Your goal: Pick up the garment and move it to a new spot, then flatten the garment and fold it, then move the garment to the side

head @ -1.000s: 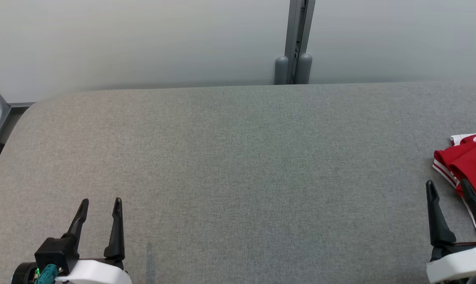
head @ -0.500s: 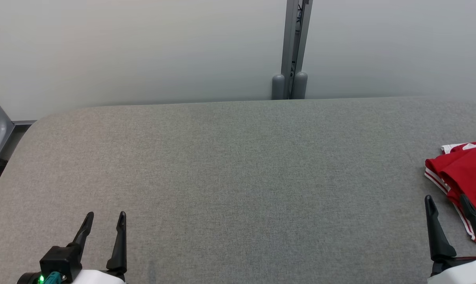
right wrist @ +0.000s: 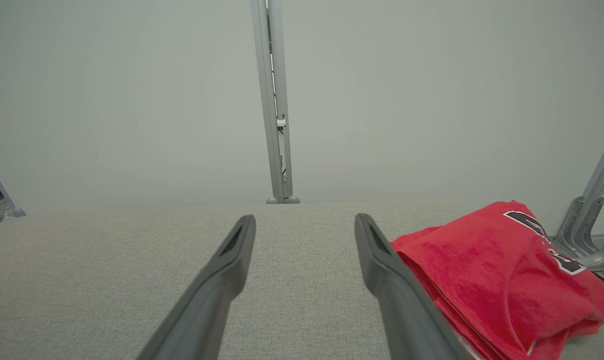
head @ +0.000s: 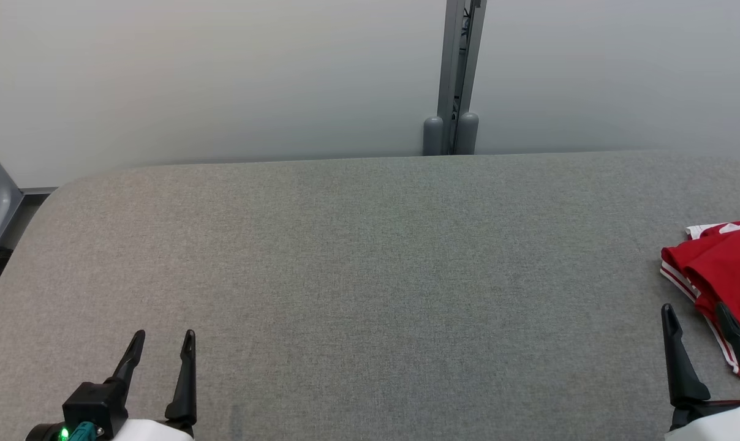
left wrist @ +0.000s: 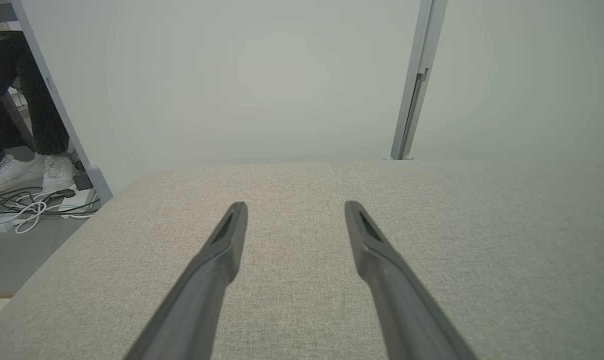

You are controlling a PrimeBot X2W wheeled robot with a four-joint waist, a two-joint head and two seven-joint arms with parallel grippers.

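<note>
The red fabric garment, trimmed with white stripes and printed with dark lettering, lies in a loose folded heap on the grey woven-cloth table top. It sits just beside the outer finger of the right gripper and ahead of that finger's tip. In the head view the finger crosses in front of the garment's near edge, and whether the two touch cannot be told.

The right gripper's two long dark fingers are spread wide with nothing between them. They point away from the robot, low over the cloth. The left gripper is posed the same way, well apart from the garment. Its fingers are splayed and empty, and only bare grey cloth lies between and ahead of them.

Straight beyond both grippers, past the table's far edge, a grey metal upright post stands against a pale plain wall. To the outer side of the left gripper, off the table, are a person's white shoes and a tangle of floor cables.
</note>
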